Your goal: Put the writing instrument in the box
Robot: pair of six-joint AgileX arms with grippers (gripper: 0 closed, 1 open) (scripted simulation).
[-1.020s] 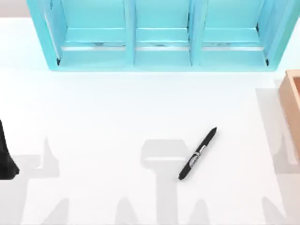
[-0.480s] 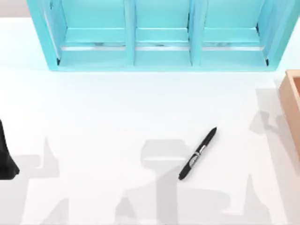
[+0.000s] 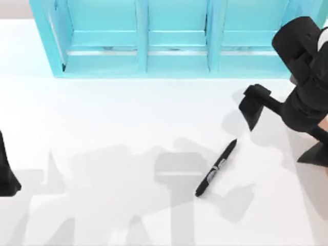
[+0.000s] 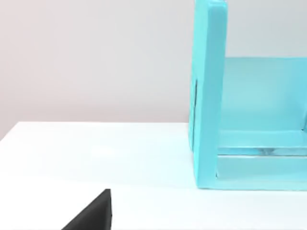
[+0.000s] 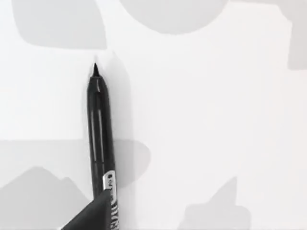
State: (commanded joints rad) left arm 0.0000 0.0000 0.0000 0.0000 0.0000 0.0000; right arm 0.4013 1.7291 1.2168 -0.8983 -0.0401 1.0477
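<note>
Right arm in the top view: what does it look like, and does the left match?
The right arm is matte black and bulky, built of rounded, blocky segments, with a white patch at the picture's edge. No cables or markings are visible. The left arm shows as a plain black sliver at the table's left edge.

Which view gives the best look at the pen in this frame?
The top view: the whole pen lies diagonally on the table, the right gripper above and apart from it. The right wrist view is closer, showing its tip and markings, but cuts off one end.
</note>
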